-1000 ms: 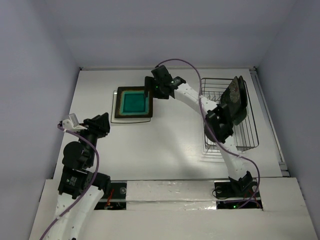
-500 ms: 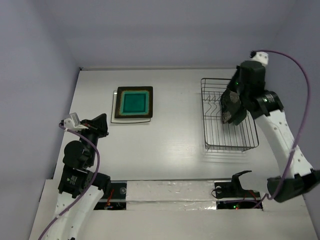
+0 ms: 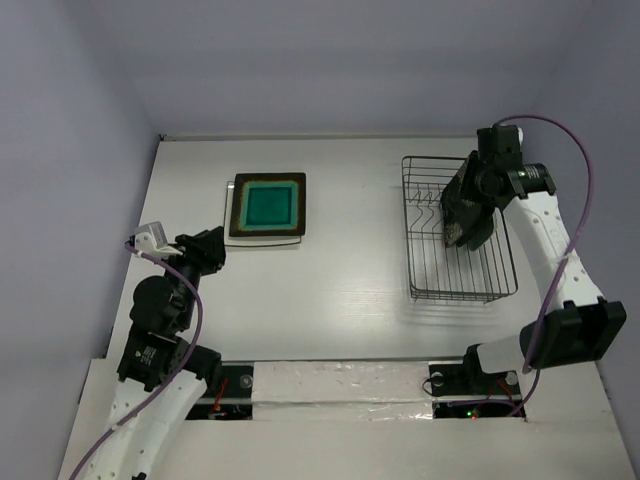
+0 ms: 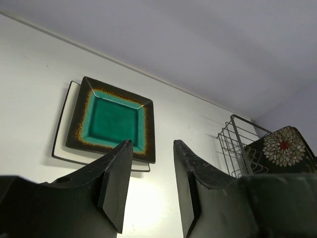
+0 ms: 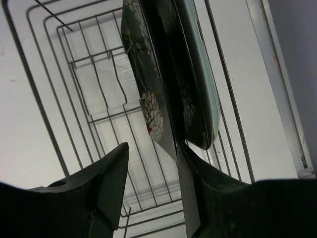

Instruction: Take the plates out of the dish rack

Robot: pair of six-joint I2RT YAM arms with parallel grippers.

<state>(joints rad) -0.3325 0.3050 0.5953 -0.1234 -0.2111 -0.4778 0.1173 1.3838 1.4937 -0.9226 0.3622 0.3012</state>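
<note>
From above, the thin-wire dish rack (image 3: 460, 240) runs lengthwise near-to-far, with the flowered plate (image 3: 465, 205) on edge inside and the glossy teal plate (image 3: 267, 205) flat, well left.
Left wrist: the left gripper (image 4: 152, 183) is parted and empty.
Right wrist: the right gripper (image 5: 151, 183) gapes at the flowered plate's edge.

- You have four plates: a teal plate (image 3: 267, 205) on a white plate (image 4: 65, 124) at ten o'clock, and a flowered plate (image 5: 148, 99) and a green plate (image 5: 200, 84) at two o'clock.
- You have one rack (image 3: 440, 262).
- You have two arms: the left arm (image 3: 160, 312) and the right arm (image 3: 560, 250).
</note>
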